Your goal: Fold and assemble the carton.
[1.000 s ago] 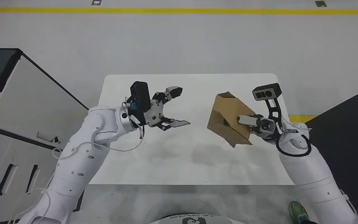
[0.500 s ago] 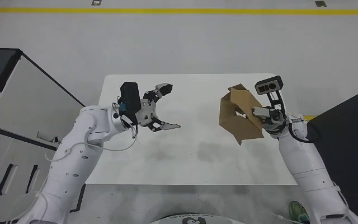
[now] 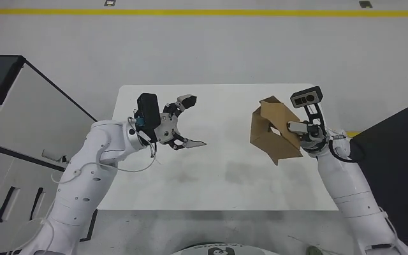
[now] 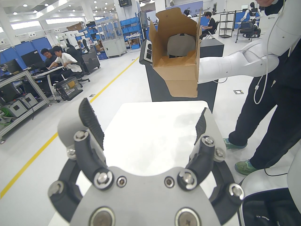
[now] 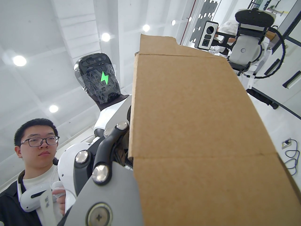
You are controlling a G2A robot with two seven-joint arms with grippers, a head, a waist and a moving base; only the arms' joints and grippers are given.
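A brown cardboard carton hangs tilted above the right part of the white table. My right gripper is shut on its right wall. In the left wrist view the carton faces me with its mouth open and its flaps spread, well beyond the left fingers. One flat side panel of the carton lies close against the right wrist view, hiding the fingertips. My left gripper stands open over the table's left part, pointing toward the carton, with nothing between its fingers.
A light grey cabinet stands off the table's left side and a dark block off its right side. A yellow floor line runs behind the table. Bare tabletop lies between the two grippers.
The right gripper has carried the carton up and to the right, turning it. The left gripper has drawn back to the left. Only the left one has kept still over the last half second.
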